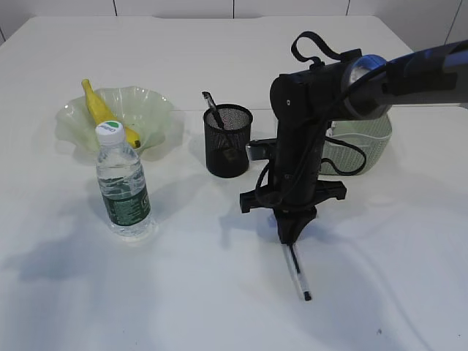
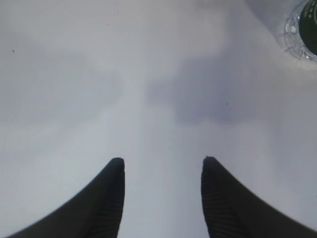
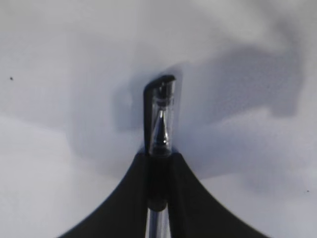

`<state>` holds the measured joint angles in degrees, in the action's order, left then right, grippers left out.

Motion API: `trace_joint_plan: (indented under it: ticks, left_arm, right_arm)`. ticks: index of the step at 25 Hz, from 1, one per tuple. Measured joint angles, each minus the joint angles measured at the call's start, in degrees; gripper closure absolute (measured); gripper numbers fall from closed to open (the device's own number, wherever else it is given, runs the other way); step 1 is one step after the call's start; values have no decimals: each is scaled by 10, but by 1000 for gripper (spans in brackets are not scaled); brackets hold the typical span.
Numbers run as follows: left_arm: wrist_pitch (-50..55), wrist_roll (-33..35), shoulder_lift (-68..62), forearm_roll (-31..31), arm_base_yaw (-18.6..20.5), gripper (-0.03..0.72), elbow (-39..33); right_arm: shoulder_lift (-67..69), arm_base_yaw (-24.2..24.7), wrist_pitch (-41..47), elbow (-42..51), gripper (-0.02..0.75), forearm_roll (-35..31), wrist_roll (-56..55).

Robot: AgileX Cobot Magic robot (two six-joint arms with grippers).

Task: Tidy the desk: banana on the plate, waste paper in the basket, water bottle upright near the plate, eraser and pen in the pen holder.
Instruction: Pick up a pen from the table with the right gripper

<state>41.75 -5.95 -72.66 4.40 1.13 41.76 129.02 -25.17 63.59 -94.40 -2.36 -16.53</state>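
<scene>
Pen [image 1: 297, 274] lies on the white bench [image 1: 219, 307] at lower centre of the exterior frame, slanting down and right from under the right hand [image 1: 289, 235]. In the right wrist view the right hand [image 3: 159, 163] has its two dark fingers drawn together around the barrel near the clear cap end, with the pen [image 3: 161, 119] jutting up the frame beyond the fingertips. The pen looks light, stiff and smooth, so it may well slip or pivot in a narrow pinch; a hold nearer the middle of the barrel would probably balance it better for the drop into the holder. No writing on it can be read.

Just above and left of the arm stands the black mesh pen holder [image 1: 227, 140], with another dark, slender item leaning out of it. Behind the arm at right, the green basket [image 1: 369, 142] is partly hidden. At upper left the banana [image 1: 97, 108] rests in the wavy pale green plate [image 1: 150, 110]. The water bottle [image 1: 122, 183] stands upright just in front of the plate; its dark green label carries pale print too small to read.

The left wrist view shows the left hand [image 2: 162, 171] about half open, holding nothing, above bare bench, with the bottle's base at the upper right corner.
</scene>
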Motion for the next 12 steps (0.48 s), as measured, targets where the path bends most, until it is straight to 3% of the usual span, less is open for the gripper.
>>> trace_joint_plan:
  ticks: [6, 12]
  left_arm:
    - [2, 0, 0, 0, 0, 339, 0]
    - [4, 0, 0, 0, 0, 340, 0]
  right_arm:
    - [-41, 1, -7, 0, 680, 2, 47]
    - [-133, 1, -84, 57, 680, 5, 73]
